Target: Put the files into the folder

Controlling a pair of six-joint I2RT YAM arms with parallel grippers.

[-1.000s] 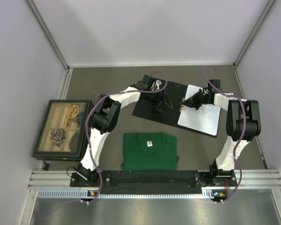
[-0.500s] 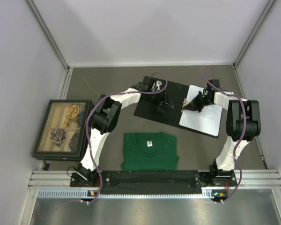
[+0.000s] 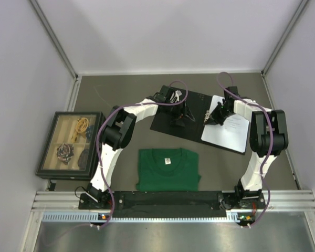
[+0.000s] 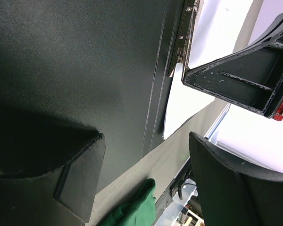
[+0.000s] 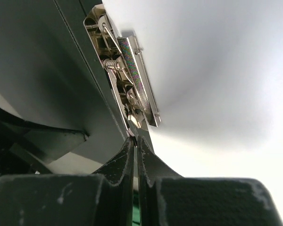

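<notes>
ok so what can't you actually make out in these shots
- Print on the paper: too small in the top view, washed out in the right wrist view.
- Sheet count: the stack lies flat in every view.
- Whether the right end effector pinches the lever of the clip or only touches it: its shut fingertips cover that spot in the right wrist view.
- Outer face of the folder: it lies open, that face down.

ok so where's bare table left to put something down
Free: the far-left corner of the table, bordered by the back wall and the folder; also the patch between the green t-shirt and the right arm's base. Crowded: the open folder, where the left pincer and right pincer both sit.
</notes>
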